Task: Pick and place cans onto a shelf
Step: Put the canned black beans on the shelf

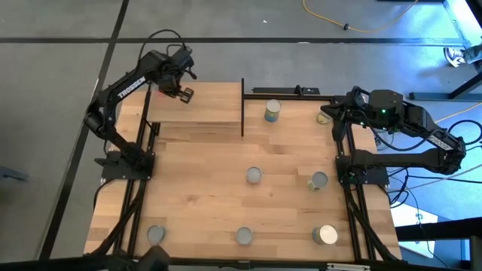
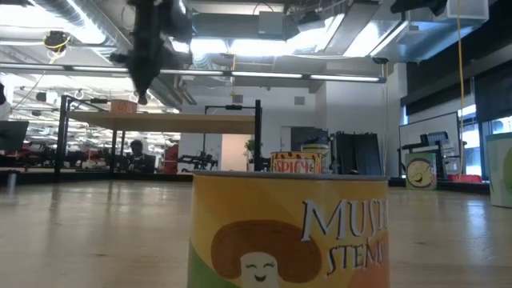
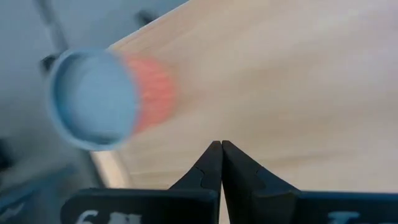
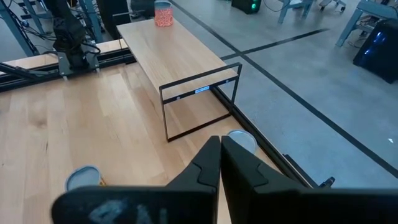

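Observation:
The shelf [image 1: 196, 104] stands at the table's far left. A pink-red can [image 3: 99, 99] stands upright on the shelf's far left corner; it also shows in the right wrist view [image 4: 163, 14]. My left gripper [image 3: 221, 146] is shut and empty, above the shelf [image 1: 181, 90] beside that can. My right gripper [image 4: 221, 142] is shut and empty at the table's far right [image 1: 329, 113]. A cream can [image 1: 324, 118] stands just below it; they do not touch. Other cans stand upright on the table: a yellow one [image 1: 272, 111], two at mid-table [image 1: 254, 175] [image 1: 318, 181], three along the near edge.
The near-edge cans stand at left [image 1: 156, 234], middle [image 1: 243, 235] and right [image 1: 325, 235]. A mushroom-labelled can [image 2: 288, 232] fills the low view's front. The shelf's black upright [image 1: 242, 105] rises at its right end. Bare wood lies at the table's centre-left [image 1: 196, 181].

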